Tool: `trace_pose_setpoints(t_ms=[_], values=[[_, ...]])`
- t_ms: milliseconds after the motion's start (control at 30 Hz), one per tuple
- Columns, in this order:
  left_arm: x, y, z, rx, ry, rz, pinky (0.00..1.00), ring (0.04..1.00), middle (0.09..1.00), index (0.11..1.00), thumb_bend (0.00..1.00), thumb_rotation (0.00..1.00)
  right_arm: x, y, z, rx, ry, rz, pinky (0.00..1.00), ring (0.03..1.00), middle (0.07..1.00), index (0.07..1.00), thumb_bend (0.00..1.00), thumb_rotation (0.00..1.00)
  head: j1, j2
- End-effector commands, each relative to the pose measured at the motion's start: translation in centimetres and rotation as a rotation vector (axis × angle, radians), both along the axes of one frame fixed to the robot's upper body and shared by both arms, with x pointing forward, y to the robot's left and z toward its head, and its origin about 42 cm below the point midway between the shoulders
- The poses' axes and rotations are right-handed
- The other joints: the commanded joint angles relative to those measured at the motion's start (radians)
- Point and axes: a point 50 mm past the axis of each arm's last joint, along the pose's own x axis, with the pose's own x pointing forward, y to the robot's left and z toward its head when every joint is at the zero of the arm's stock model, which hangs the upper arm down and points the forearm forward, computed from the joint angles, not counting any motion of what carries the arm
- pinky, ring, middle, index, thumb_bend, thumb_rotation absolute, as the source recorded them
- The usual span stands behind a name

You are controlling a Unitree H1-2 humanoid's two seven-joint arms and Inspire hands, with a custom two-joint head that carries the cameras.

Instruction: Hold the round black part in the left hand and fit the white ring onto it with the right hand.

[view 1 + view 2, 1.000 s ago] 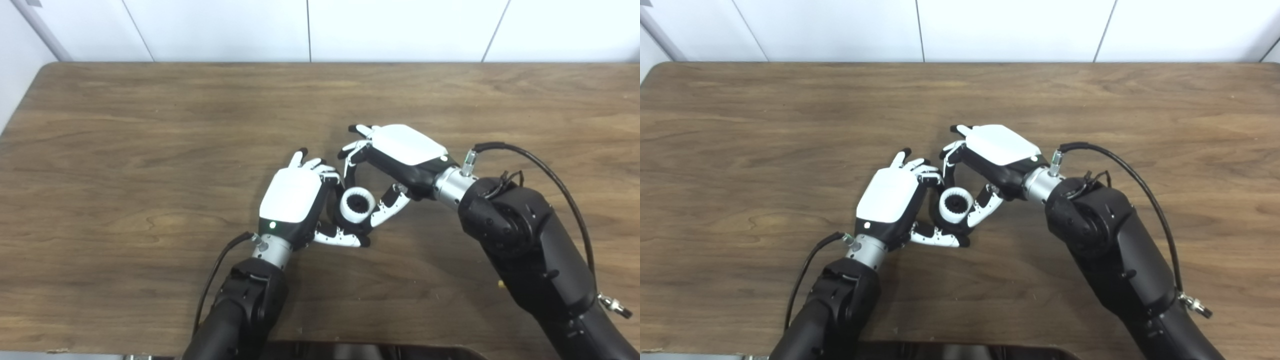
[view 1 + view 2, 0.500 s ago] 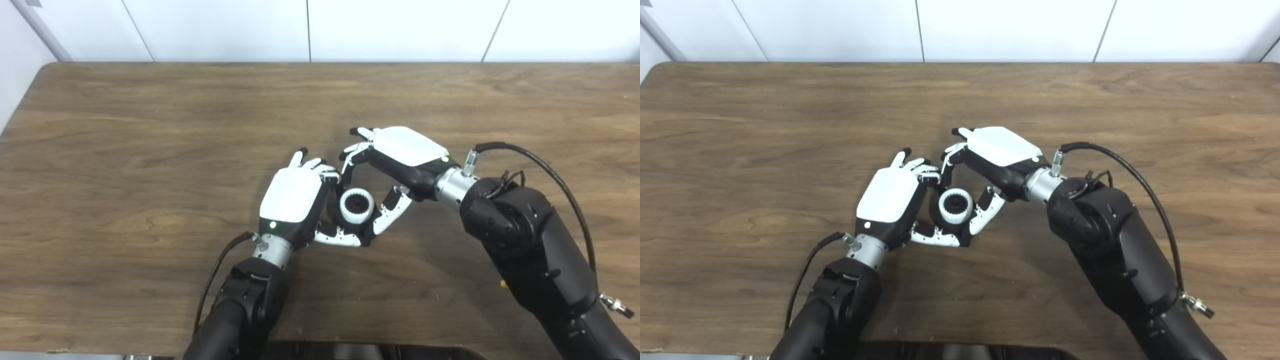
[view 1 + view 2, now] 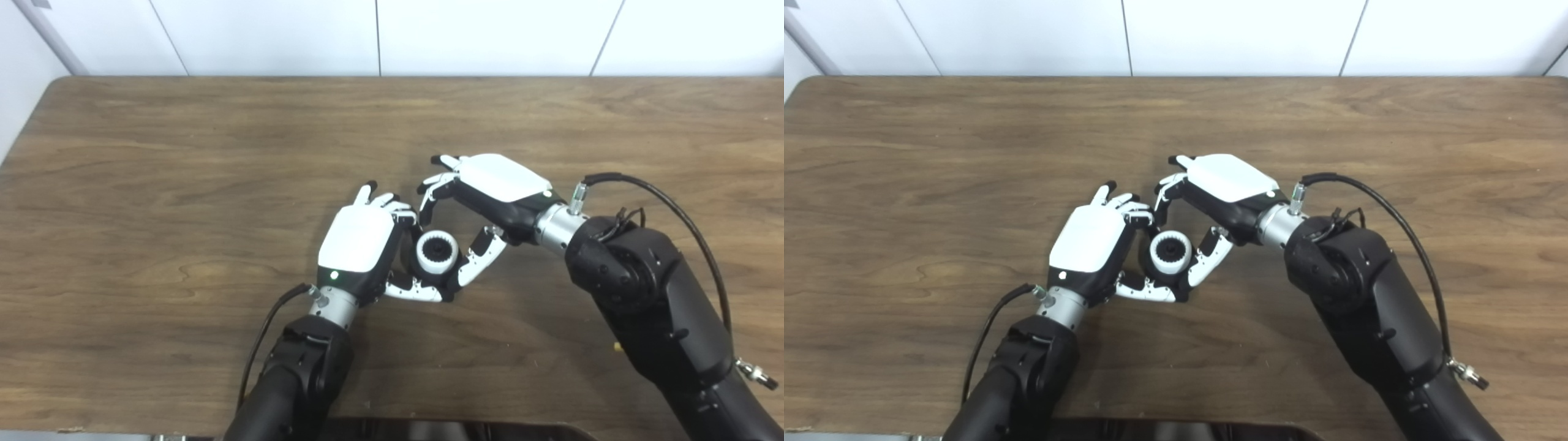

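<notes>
Both head views show the same arrangement near the middle of the wooden table (image 3: 153,184), closer to its near edge than its far edge. The left eye view takes in the table's far left corner and a strip of grey wall beside it; the right eye view shows these too, and the table's far right corner.

The left hand (image 3: 361,242) has its glossy white back plate turned up, with its fingers and thumb curled around the round black part (image 3: 437,249). Some of that part's outer body is visible, as is its dark, toothed centre. The white ring (image 3: 1170,252) sits around it; the ring's rim is ridged, like a gear. Whether the ring is fully seated cannot be told from either view.

The right hand (image 3: 490,190) lies just beyond and to the right. Its thumb (image 3: 1206,260) reaches down beside the ring and its fingers (image 3: 429,190) arch above it, near the left hand's fingertips. Contact with the ring cannot be confirmed, so its grip cannot be judged.

The table has brown wood grain with a matte finish. A black cable (image 3: 674,214) loops off the right forearm.
</notes>
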Motion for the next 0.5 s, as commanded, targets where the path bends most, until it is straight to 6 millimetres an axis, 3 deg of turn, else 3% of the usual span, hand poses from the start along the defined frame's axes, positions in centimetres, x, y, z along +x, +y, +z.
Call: trace_pose_setpoints(t_ms=[0, 467], values=[[0.0, 0.1, -0.7, 0.019, 0.035, -0.013, 1.00, 0.869, 0.760, 0.482, 0.53, 0.06, 0.2, -0.6, 2.6, 0.028, -0.091, -0.003, 1.00, 1.000, 0.859, 0.623, 1.00, 0.24, 0.000, 0.000], [-0.1, 0.8, -0.7, 0.023, 0.039, -0.006, 1.00, 0.875, 0.765, 0.482, 0.53, 0.06, 0.6, -4.4, 4.5, 0.029, -0.121, -0.110, 1.00, 1.000, 0.858, 0.657, 1.00, 0.26, -0.007, -0.011]])
